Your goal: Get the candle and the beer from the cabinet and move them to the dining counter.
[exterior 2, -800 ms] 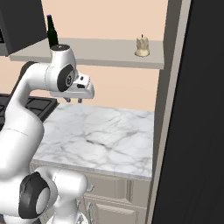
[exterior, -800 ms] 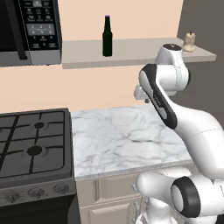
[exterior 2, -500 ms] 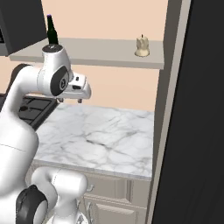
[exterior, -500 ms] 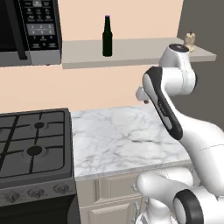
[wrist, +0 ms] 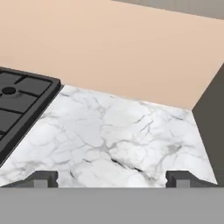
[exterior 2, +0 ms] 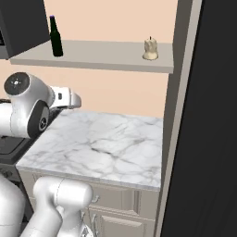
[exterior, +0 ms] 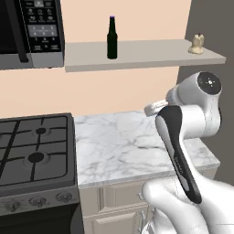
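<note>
The two-finger gripper [wrist: 112,178] hangs with fingers spread wide and empty above the white grey-veined marble worktop [wrist: 113,140], the black gas stove [wrist: 17,105] at nine o'clock. Beyond, the plain grey shelf board [exterior: 141,52] carries the dark purple-capped beer bottle [exterior: 112,38] without readable label, and the cream lumpy candle [exterior: 196,44] well apart at three o'clock.

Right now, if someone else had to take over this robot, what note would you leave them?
Gripper: open, holding nothing, above the marble worktop beside the stove.
The beer stands upright on the cabinet shelf, toward its microwave end.
The candle sits on the same shelf, at the other end near the dark wall.
Done: nothing moved.
Left: fetch both and carry them to the dining counter.
</note>
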Robot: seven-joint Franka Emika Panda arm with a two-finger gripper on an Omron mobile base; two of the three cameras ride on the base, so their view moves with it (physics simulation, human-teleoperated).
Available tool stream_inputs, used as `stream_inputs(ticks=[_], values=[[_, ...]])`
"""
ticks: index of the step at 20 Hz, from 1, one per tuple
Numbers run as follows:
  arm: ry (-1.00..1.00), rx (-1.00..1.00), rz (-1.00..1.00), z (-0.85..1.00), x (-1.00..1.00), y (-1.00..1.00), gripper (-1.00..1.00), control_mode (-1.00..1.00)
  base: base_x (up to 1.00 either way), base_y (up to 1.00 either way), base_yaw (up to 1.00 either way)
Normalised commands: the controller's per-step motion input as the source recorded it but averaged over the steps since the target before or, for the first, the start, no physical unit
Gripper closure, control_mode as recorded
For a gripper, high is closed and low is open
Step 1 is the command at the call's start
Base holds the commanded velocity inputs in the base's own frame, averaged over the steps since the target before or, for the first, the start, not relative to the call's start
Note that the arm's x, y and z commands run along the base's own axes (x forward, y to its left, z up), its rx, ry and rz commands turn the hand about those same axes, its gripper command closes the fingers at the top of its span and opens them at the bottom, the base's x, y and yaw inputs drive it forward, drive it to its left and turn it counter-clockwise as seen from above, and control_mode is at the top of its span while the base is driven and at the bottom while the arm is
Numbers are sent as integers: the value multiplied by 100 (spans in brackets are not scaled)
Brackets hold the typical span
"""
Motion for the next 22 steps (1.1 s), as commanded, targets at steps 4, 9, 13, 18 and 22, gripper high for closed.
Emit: stream_inputs(ticks=[4,9,13,18,22], values=[[-24,0,7,50,0,46,-100,-100,0,0,0],[-20,0,6,68,11,34,-100,-100,0,0,0],[-17,0,5,76,14,17,-100,-100,0,0,0],[-20,2,7,72,19,13,-100,-100,0,0,0],[-13,2,1,58,7,22,-100,-100,0,0,0]])
